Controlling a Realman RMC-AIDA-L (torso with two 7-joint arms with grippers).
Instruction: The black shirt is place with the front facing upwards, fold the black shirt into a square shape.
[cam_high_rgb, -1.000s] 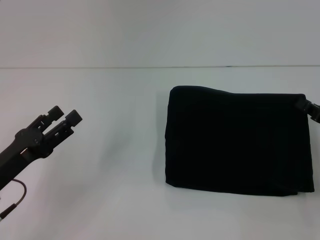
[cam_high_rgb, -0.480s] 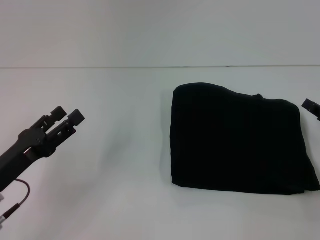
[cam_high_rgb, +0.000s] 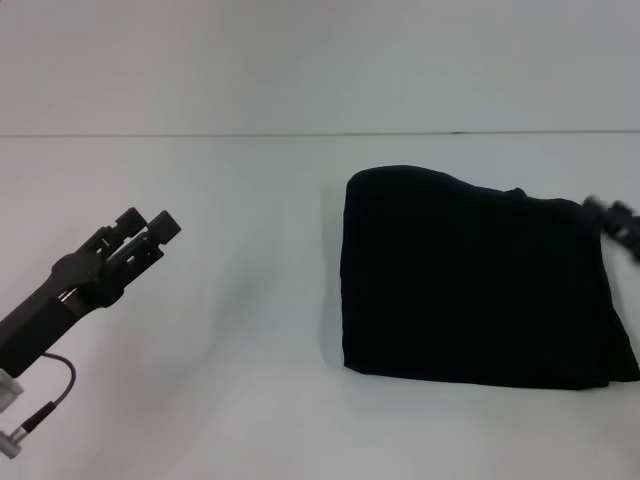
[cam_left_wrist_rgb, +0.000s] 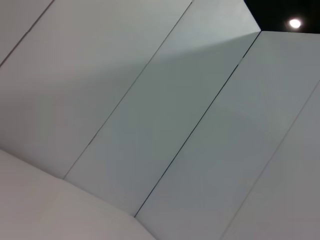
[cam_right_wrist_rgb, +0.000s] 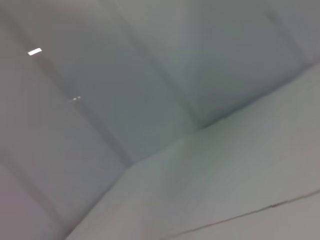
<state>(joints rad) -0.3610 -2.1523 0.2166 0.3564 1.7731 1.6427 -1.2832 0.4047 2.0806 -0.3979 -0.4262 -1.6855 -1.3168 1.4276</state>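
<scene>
Now: black shirt (cam_high_rgb: 480, 285) folded | left gripper (cam_high_rgb: 150, 225) open, well apart | right gripper (cam_high_rgb: 615, 213) unclear

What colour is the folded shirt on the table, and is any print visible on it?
The black shirt is plain black; no print shows, best seen in the head view.

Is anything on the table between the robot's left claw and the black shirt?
No, nothing visible is in the way. Only bare white table lies between the left end effector and the folded black shirt. The right end effector is at the shirt's far right corner.
</scene>
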